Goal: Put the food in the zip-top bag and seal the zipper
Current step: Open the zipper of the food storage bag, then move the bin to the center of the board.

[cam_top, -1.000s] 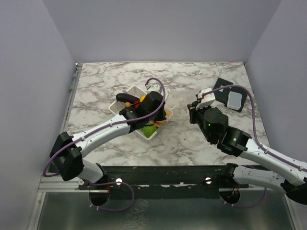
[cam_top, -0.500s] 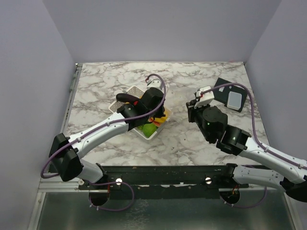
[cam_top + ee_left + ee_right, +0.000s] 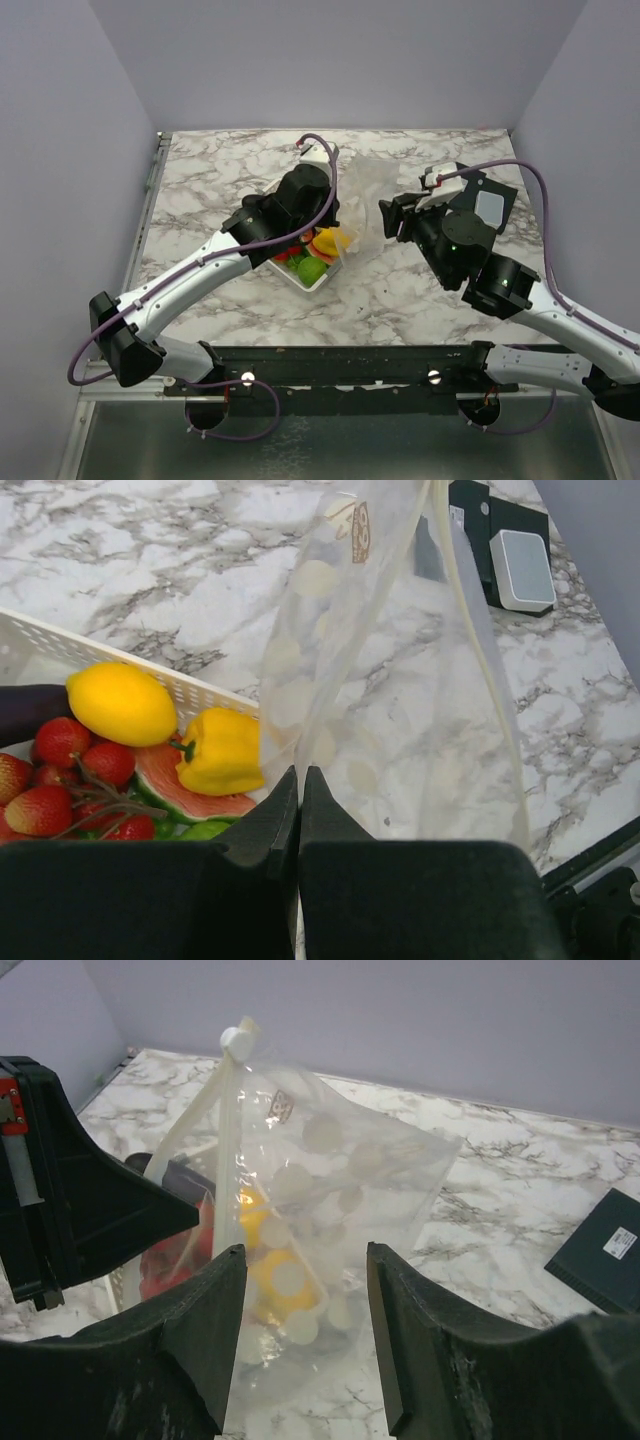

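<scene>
**Empty bag held up beside the basket, mouth already gaping**

On the marble table, the white basket is seen with the food in it, and none is visible inside the bag. The zip-top bag is hung in the air just beside the basket, pinched at one edge by the clenched left gripper. The right gripper is released, its jaws parted and faced toward the bag without touching it, as far as can be told. The free lip is best taken near the white slider and drawn away gently, so that the thin film is opened wider without being pulled from the left pinch. Only then should pieces such as the lemon and the yellow pepper be fetched.
</scene>
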Robot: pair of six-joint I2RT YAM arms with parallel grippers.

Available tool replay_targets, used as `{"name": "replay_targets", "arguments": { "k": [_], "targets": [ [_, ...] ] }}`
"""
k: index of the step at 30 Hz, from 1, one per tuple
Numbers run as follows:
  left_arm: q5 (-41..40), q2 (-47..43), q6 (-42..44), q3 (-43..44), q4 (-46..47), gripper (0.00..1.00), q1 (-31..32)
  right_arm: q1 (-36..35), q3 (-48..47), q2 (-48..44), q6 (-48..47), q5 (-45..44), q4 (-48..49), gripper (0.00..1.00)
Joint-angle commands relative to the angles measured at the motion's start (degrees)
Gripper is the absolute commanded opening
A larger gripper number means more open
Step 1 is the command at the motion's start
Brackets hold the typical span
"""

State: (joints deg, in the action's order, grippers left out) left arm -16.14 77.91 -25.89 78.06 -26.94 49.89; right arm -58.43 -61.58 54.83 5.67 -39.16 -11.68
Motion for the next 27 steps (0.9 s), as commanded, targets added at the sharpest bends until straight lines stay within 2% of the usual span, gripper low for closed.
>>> {"name": "replay_targets", "arguments": {
  "k": [1,8,17,23,27],
  "targets": [
    [-5.5,-2.3,5.1,3.6,-3.3,0.00,-0.1,-0.3,-1.9,-0.3,-0.1,3.0,-0.7,0.58],
    [-11.1,-3.8,9.8,7.3,-6.0,0.00,-0.1,-0.3,-3.5,0.6,0.1,2.5,-1.7,0.59],
    [-23.4,-7.7,16.4,8.3,-7.9,0.00,-0.1,-0.3,-3.6,1.9,0.6,0.8,-2.8,0.59],
    [-31.1,-11.9,19.2,5.9,-7.7,0.00,-0.1,-0.3,-4.4,6.0,0.7,-1.3,-4.3,0.60],
    [-36.4,-13.5,22.2,4.9,-7.7,0.00,-0.1,-0.3,-8.7,11.8,2.7,-1.7,-9.5,0.61]
  ]
}}
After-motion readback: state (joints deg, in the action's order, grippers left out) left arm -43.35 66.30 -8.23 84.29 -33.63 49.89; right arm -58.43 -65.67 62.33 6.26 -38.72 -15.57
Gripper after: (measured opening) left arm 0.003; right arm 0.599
